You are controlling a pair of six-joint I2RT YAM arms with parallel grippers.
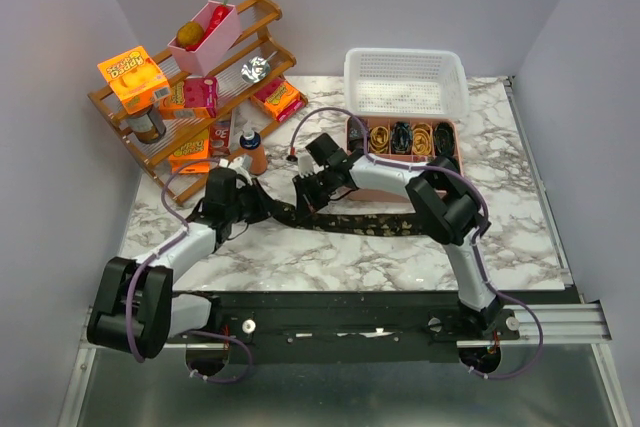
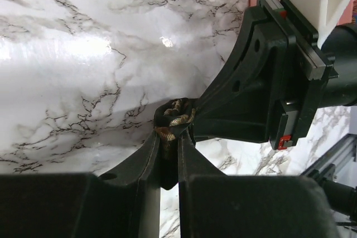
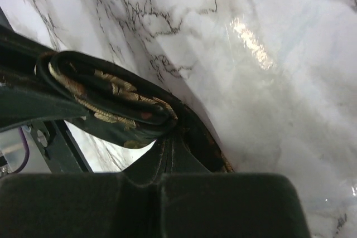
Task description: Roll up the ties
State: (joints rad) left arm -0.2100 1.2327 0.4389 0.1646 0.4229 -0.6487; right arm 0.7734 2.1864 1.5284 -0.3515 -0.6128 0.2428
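Black-gold tie (image 1: pixel 380 224) barely started, mid-bench; we see left hand (image 2: pixel 169 133) and right hand (image 3: pixel 170 142) both clamped on it. Five coils (image 1: pixel 402 137) in tray (image 1: pixel 353 135).

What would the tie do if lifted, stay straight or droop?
Probably droop: the tie lies flat and curvy on the table and folds softly at the left gripper. Its loose coil might unroll if let go.

Robotics lab cell, grey partition walls (image 1: pixel 50 47), marble tabletop (image 1: pixel 330 257), mounting rail (image 1: pixel 560 322)
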